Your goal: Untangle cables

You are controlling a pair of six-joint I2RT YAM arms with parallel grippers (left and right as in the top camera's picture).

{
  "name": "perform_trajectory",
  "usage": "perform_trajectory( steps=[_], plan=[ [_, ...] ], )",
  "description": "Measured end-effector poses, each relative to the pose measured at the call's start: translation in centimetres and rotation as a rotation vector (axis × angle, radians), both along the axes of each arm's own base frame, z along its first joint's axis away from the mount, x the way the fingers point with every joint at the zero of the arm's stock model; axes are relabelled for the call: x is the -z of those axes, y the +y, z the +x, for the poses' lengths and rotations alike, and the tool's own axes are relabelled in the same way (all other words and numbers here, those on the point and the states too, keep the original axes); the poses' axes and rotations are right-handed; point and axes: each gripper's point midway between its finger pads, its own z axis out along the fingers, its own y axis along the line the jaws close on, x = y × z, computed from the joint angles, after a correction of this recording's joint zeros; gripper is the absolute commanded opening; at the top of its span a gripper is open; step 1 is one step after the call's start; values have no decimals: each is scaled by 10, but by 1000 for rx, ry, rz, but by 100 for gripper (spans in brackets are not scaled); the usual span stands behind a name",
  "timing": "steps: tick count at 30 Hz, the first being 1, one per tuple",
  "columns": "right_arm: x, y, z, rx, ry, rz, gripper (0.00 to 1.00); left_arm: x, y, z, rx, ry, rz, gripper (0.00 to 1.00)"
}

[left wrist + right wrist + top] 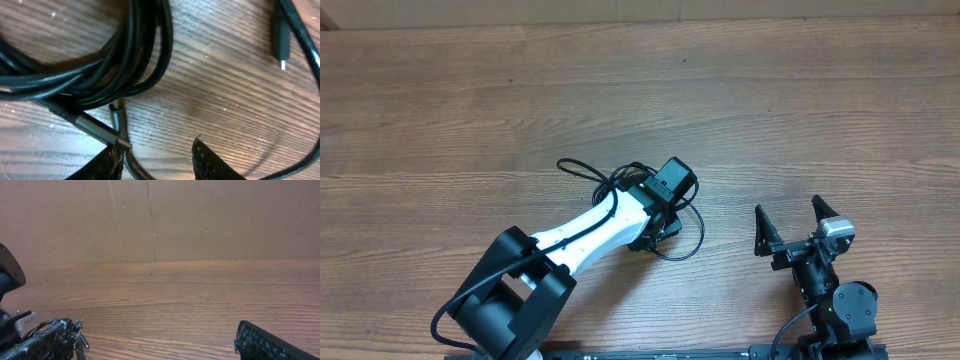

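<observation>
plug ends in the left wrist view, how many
3: one plug apart at upper right, a grey-sleeved one low left, a short one beside it. More may be hidden in the coil.

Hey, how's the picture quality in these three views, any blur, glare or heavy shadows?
Overhead: sharp, evenly lit, no glare on the table. Left wrist: very close, the cables slightly soft with pale glints along them. Right wrist: wood grain clear, and the right gripper's fingers at the bottom edge are reasonably sharp.
</observation>
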Motion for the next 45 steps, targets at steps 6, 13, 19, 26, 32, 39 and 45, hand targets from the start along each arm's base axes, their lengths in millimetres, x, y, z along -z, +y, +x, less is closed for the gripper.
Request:
perform_trajectory(
  steps=[6,13,19,26,32,39,45],
  plan=[
    [0,0,0,0,0,0,100,-9,7,19,74,-8,-34,59],
    [0,0,0,0,0,0,100,-56,4,55,161,-85,-149,74],
    [0,0,0,0,0,-1,100,-88,16,67,205,-156,-138,79],
    [0,0,0,0,0,0,100,-78,73,58,164,-101,109,80],
    [0,0,0,0,0,-1,100,-54,102,53,90,-87,204,81],
    [0,0,0,0,0,0,100,-17,106,35,-64,-26,128,81],
    [0,0,0,0,-1,-1,100,-9,86,30,-296,25,-22,89]
  ],
)
